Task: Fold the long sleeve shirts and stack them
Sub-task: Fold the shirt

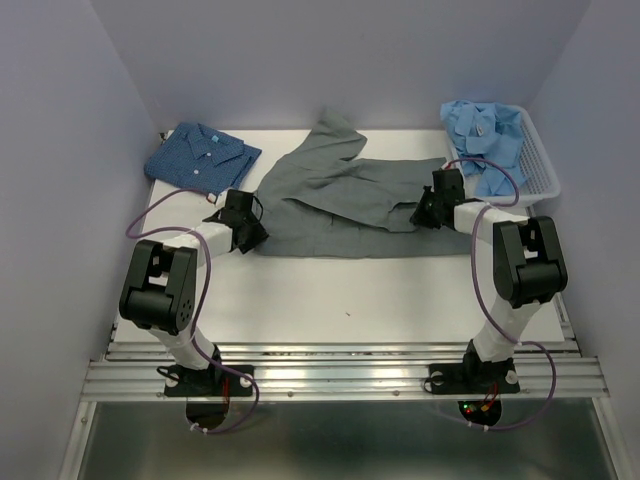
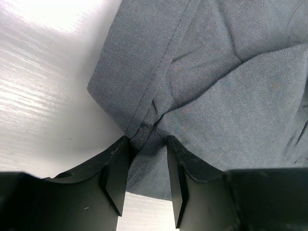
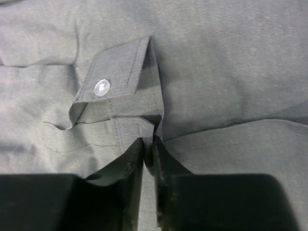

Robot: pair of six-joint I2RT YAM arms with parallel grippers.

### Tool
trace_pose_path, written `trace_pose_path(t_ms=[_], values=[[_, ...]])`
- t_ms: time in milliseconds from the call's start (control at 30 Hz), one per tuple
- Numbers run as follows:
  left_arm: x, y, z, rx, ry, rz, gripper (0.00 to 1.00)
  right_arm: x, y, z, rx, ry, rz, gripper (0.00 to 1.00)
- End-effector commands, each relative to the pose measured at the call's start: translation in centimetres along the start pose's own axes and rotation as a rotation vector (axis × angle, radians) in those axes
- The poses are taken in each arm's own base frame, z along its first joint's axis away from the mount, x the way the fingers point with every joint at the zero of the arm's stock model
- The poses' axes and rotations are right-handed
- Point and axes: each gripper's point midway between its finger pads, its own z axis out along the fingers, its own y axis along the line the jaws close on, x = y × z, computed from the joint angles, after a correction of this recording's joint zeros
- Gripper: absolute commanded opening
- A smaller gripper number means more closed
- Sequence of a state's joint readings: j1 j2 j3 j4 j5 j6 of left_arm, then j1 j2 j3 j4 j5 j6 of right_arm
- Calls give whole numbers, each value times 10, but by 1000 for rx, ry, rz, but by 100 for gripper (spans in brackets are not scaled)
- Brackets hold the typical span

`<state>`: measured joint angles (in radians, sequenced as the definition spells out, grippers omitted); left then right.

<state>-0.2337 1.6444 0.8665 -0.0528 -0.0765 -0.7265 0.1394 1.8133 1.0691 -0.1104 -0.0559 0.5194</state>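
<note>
Your left gripper (image 2: 148,156) pinches a bunch of grey shirt (image 2: 231,86), right gripper (image 3: 149,154) clamps its cuff (image 3: 120,86), lower centre: limp, light cloth, so lift both together.

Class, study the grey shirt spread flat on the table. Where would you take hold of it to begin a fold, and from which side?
Grip the grey shirt at its edges, not its flat middle. On its left, pinch the seamed edge from the table side; on its right, the buttoned cuff, a doubled band standing slightly proud. Come in low, fingers straddling the cloth.
</note>
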Motion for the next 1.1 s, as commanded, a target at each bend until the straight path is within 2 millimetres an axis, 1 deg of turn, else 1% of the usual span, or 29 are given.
trace_pose_path(t_ms=[0, 33, 100, 167, 200, 233, 300, 333, 367, 400, 467, 500, 633, 700, 733, 867, 900, 1067], values=[[0, 16, 1, -78, 8, 3, 47, -27, 29, -3, -103, -68, -27, 10], [0, 18, 0, -82, 9, 1, 47, -29, 29, -6, -103, -76, -41, 1], [-2, 22, 0, -93, 5, -6, 47, -32, 25, -11, -82, -90, -57, 1], [-5, 25, -1, -103, -1, -19, 47, -41, 24, -21, -62, -115, -115, 1], [-5, 30, -1, -118, 0, -30, 47, -40, 15, -25, -15, -102, -139, 1], [-7, 31, -1, -121, -2, -37, 47, -45, 13, -33, 0, -111, -201, 1], [-8, 34, -1, -127, -5, -42, 47, -55, 5, -43, 57, -134, -257, 1], [-8, 36, -1, -132, -3, -43, 47, -60, -6, -48, 116, -152, -292, 1], [-8, 38, -1, -138, -1, -45, 47, -69, -7, -59, 138, -192, -299, 1], [-8, 40, -1, -143, 1, -49, 47, -75, -15, -65, 186, -215, -309, 1], [-9, 42, -2, -148, -1, -52, 47, -83, -19, -75, 222, -246, -328, 1], [-10, 41, -2, -146, -3, -51, 47, -88, -18, -84, 229, -265, -334, 1], [-13, 37, 0, -138, 1, -50, 47, -96, -13, -104, 220, -298, -342, 1], [-12, 36, 1, -133, 10, -50, 47, -99, -13, -111, 225, -314, -337, 1], [-11, 36, 2, -134, 15, -50, 47, -102, -16, -118, 248, -331, -325, 1], [-10, 35, 3, -131, 21, -50, 47, -108, -23, -131, 303, -352, -321, 1], [-11, 35, 4, -127, 20, -50, 47, -112, -22, -136, 309, -361, -312, 1], [-10, 31, 5, -116, 25, -51, 47, -112, -27, -147, 345, -353, -299, 1]])
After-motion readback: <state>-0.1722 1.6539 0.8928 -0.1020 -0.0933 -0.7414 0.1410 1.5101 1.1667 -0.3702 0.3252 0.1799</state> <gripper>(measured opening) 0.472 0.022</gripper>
